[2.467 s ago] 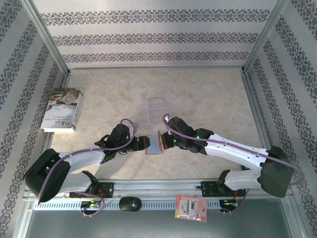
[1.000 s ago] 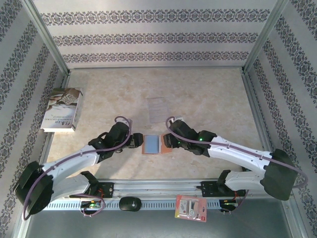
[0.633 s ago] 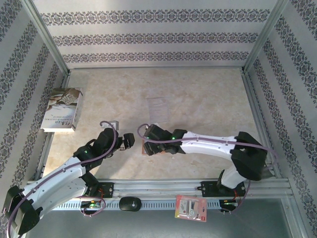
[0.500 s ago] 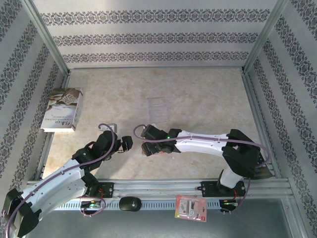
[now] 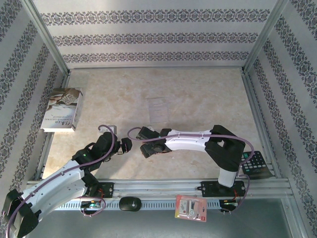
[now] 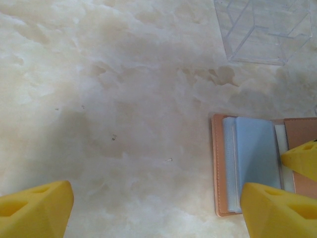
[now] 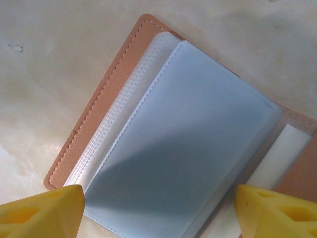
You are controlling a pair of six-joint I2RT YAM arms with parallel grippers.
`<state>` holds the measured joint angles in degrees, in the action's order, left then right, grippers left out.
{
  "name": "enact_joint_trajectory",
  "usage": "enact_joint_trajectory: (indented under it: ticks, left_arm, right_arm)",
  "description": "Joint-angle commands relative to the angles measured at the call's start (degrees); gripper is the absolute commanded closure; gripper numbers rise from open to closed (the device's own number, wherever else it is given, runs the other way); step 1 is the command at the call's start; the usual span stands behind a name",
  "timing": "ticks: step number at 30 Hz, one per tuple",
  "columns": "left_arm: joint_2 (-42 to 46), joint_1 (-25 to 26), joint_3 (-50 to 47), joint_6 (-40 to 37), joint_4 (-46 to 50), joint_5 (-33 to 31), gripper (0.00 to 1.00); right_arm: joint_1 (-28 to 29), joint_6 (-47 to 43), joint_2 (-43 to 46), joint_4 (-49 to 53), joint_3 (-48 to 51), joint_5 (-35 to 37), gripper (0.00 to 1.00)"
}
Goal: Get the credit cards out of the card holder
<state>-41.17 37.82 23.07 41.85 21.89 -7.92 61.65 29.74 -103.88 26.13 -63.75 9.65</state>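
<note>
The card holder [image 7: 183, 139] lies open on the counter [image 7: 59, 74] — pockets up for access — with the right gripper [image 7: 158, 208] spread above it and the left gripper [image 6: 153, 213] spread alongside.

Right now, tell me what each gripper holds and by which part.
Nothing is held. The left gripper stands open over the table beside the card holder; the right gripper stands open above the holder's lining, clamping nothing.
</note>
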Motion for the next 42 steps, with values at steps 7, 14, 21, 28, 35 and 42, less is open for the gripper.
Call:
enact_joint_trajectory:
  ticks: [7,14,21,28,35,42]
  left_arm:
    - [-0.67,0.27,-0.57,-0.25,-1.60,2.07,0.13]
    - [-3.82,0.29,-0.88,-0.74,-6.16,5.88,0.15]
    - [-10.21,0.24,-0.62,-1.34,-12.87,9.27,0.18]
    - [-10.45,0.24,-0.34,-0.54,-12.17,8.38,0.19]
    - [-5.79,0.26,-1.27,0.10,-8.36,6.57,0.18]
    - [-5.56,0.23,-1.43,-0.32,-8.30,6.86,0.17]
  right_arm:
    - [-0.03,-0.72,-2.24,1.83,-0.79,1.24,0.29]
    - [-0.08,-0.48,-0.26,-0.48,2.05,1.57,0.50]
    - [-1.08,-0.95,2.53,-5.03,5.71,-0.18,0.63]
    - [-1.57,-1.88,4.04,-8.07,5.92,-2.55,0.22]
    - [-0.92,-1.78,2.52,-7.87,3.90,-2.66,0.11]
    - [-0.94,-1.17,0.01,-6.76,3.72,-3.02,0.17]
